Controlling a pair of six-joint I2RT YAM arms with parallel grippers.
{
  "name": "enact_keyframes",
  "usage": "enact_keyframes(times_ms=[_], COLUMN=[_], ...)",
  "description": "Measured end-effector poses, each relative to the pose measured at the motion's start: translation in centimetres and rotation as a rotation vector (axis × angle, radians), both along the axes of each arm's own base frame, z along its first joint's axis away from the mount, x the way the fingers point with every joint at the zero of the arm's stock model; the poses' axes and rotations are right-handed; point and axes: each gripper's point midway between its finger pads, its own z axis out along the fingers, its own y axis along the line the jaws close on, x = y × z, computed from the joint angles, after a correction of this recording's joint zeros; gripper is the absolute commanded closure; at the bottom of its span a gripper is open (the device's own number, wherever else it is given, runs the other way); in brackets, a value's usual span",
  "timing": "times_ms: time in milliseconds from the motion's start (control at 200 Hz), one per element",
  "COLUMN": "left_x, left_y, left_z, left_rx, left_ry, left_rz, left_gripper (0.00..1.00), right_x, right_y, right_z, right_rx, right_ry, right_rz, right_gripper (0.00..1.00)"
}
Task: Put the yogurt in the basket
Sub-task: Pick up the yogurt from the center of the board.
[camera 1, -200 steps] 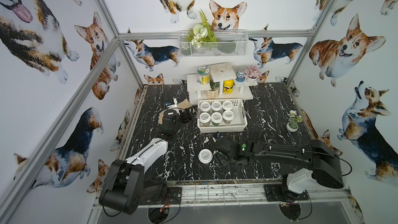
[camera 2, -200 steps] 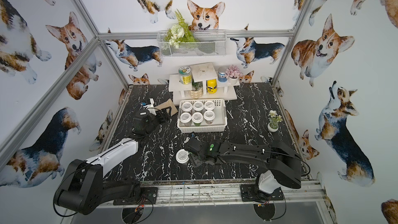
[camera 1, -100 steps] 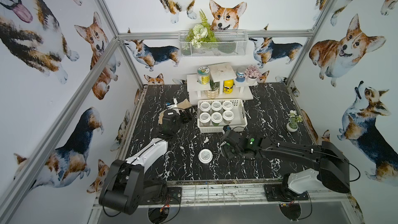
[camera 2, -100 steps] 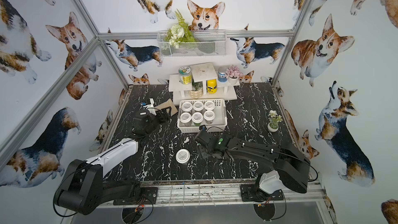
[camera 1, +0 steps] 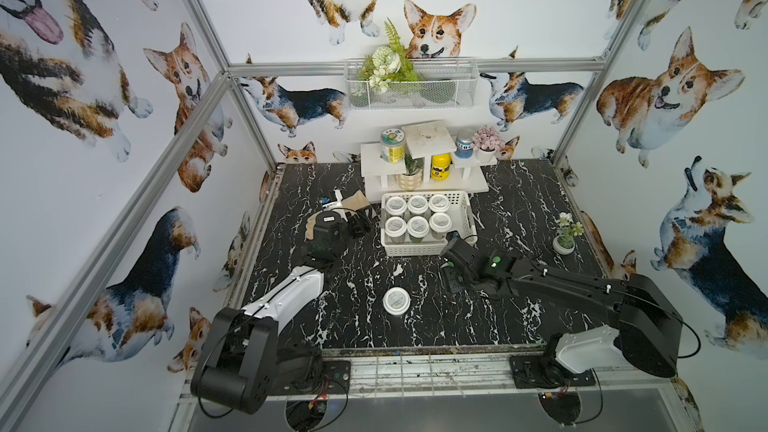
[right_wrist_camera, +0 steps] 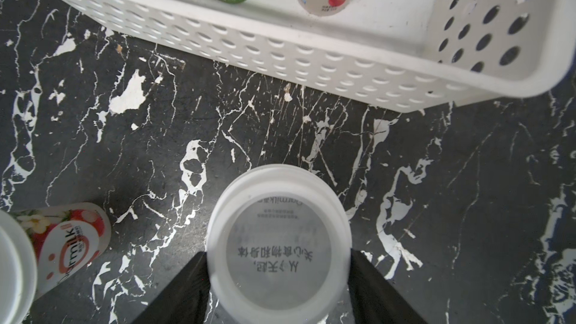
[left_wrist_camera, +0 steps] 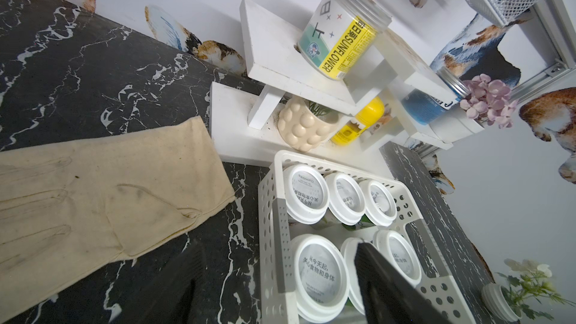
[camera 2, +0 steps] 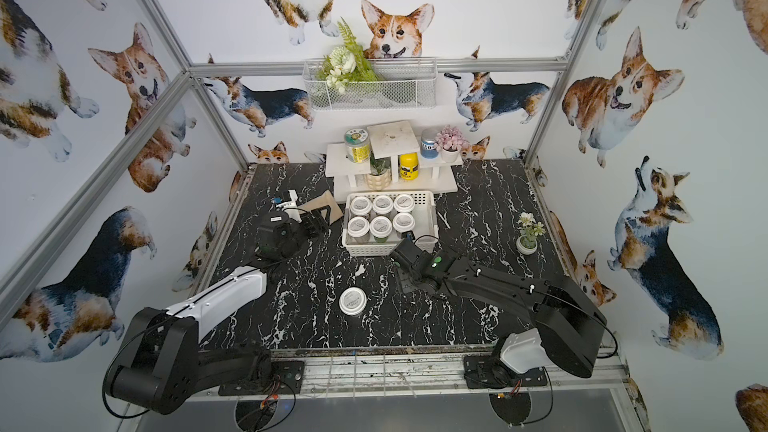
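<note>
Right wrist view: the right gripper (right_wrist_camera: 279, 257) is clamped on a yogurt jar (right_wrist_camera: 277, 229) by its lid. Beside it, a second jar (right_wrist_camera: 71, 238) waits on the black marble table (right_wrist_camera: 436, 197). Dead ahead sits the white perforated basket (right_wrist_camera: 280, 57), its near wall in the way, so I'd lift first. Inside stand six jars (camera 1: 417, 216); its right end is bare.

A tan glove (left_wrist_camera: 103, 213) lies flat on the black table (left_wrist_camera: 78, 73). Beside it stands the white basket (left_wrist_camera: 271, 219) with six tubs of yogurt (left_wrist_camera: 308, 193), lids up, in two rows. Behind, a white shelf (left_wrist_camera: 274, 54) holds a yellow bottle (left_wrist_camera: 358, 123) and a bumpy pot (left_wrist_camera: 302, 126).
</note>
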Motion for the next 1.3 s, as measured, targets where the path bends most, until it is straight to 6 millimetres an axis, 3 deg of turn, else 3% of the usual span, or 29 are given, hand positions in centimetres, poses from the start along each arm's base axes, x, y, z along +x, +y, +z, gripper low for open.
enact_keyframes(times_ms=[240, 1301], left_x=[0.0, 0.0], left_y=[0.0, 0.0], left_z=[0.0, 0.0], left_rx=[0.0, 0.0], left_ry=[0.0, 0.0], left_rz=[0.0, 0.0], left_gripper=[0.19, 0.19], right_x=[0.26, 0.31], right_y=[-0.16, -0.4], right_z=[-0.16, 0.16], right_rx=[-0.024, -0.027], right_ry=[-0.005, -0.007], right_rz=[0.007, 0.02], right_gripper=[0.18, 0.21])
